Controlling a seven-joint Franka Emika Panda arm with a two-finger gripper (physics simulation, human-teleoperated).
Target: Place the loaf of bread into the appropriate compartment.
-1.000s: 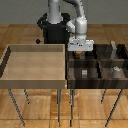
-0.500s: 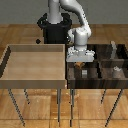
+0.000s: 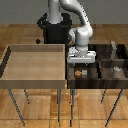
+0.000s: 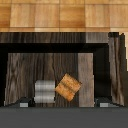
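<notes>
Found the loaf of bread [image 3: 78, 73] lying loose on the floor of the compartment [image 3: 93, 76], the cell at roughly 7 o'clock within the dark four-cell bin [image 3: 95, 85] in the exterior view. Sat turned cornerwise to the cell walls in the wrist view, touched by nothing but the wood beneath. Noted a small pale grey block [image 3: 84, 72] just beside it at 3 o'clock, close but seemingly not in contact.

Saw the gripper [image 3: 82, 61] hanging directly above, with the loaf at about its 6 o'clock. Stood spread wide and pinching nothing: fingertips [image 4: 105, 103] showed far apart at the edge of the wrist view, loaf well clear between and below them.

Judged the loaf as light and small, far smaller than the pincer, probably firm enough for a modest squeeze, yet prone to skidding or rolling on the smooth wood if nudged. Would take hold across two opposite flat faces, wrist turned to match the cornerwise set, keeping away from the grey block.

Judged the placing as good as done. Left the large light tan tray [image 3: 35, 83] at 9 o'clock of the bin out of it.
</notes>
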